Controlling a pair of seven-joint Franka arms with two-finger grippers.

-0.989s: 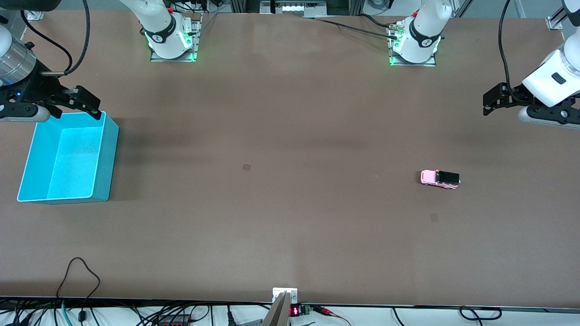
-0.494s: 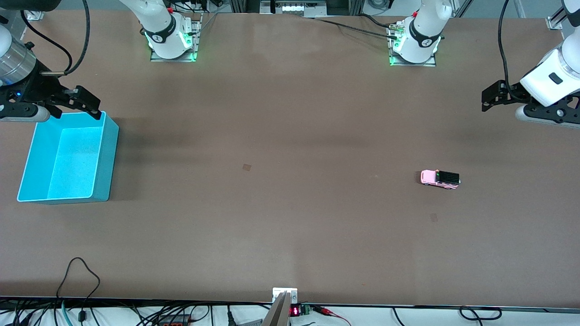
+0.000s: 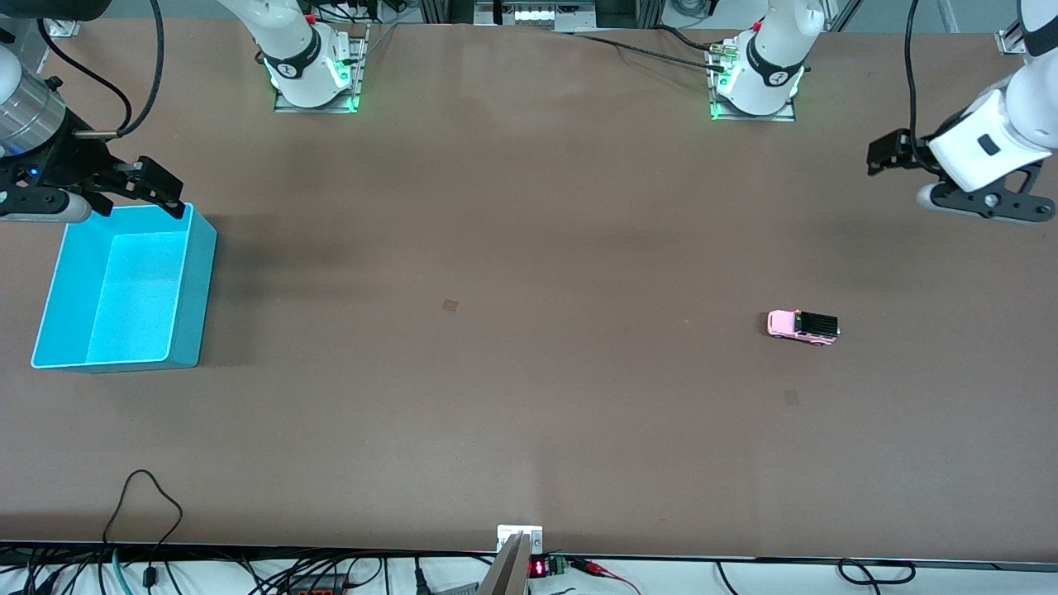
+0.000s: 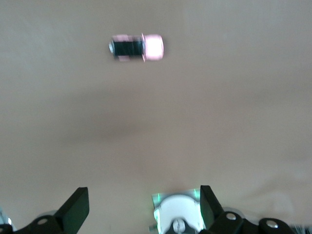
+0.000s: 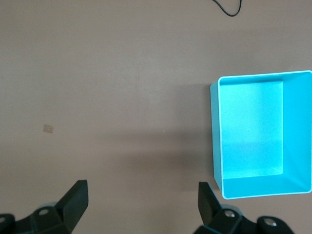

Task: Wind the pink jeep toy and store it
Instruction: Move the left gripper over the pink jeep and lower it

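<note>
The pink jeep toy (image 3: 802,326) stands on the brown table toward the left arm's end; it shows blurred in the left wrist view (image 4: 136,48). My left gripper (image 3: 883,154) is open and empty, up in the air over the table's edge at the left arm's end, well apart from the jeep. Its own view shows it (image 4: 142,207) over bare table. My right gripper (image 3: 153,188) is open and empty, over the farther rim of the cyan bin (image 3: 198,273). Its own view shows it (image 5: 141,202) over bare table beside the bin (image 5: 217,141).
The cyan bin is empty and stands at the right arm's end of the table. The two arm bases (image 3: 312,76) (image 3: 756,83) stand along the farthest edge. Cables (image 3: 149,504) hang at the nearest edge.
My left gripper has moved a little toward the arm bases and the table's middle. The jeep, the bin and the right arm have not moved.
</note>
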